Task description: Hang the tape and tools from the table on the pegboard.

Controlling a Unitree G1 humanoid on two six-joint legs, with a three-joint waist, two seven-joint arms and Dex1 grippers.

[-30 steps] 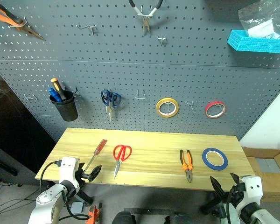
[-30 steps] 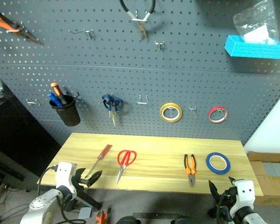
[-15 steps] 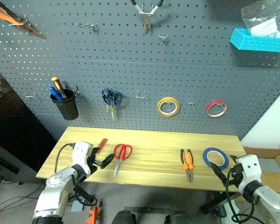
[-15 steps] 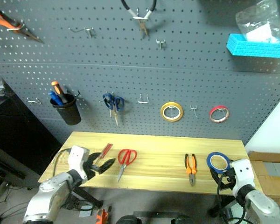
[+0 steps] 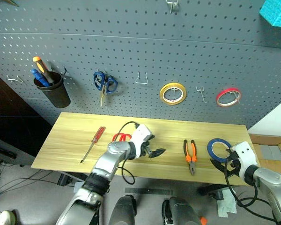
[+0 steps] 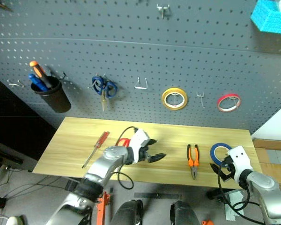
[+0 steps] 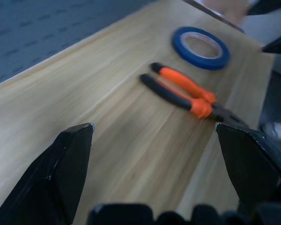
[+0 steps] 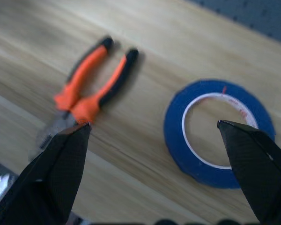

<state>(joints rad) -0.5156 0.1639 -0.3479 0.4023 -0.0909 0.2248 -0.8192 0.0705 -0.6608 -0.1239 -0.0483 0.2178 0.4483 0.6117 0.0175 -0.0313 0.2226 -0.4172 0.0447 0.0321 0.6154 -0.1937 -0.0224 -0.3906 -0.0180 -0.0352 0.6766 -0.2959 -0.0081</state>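
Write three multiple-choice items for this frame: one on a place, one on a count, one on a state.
1. Where do the pliers lie?
A. On the table, beside the blue tape
B. In the black cup
C. On a pegboard hook

2. How many tape rolls hang on the pegboard?
A. One
B. Two
C. Three

3. How do the left gripper's jaws stand?
A. Shut on the scissors
B. Shut on nothing
C. Open, holding nothing

Answers:
1 A, they rest flat on the wood next to the blue ring.
2 B, a yellow roll and a red roll hang there.
3 C, the left wrist view shows them spread over bare wood.
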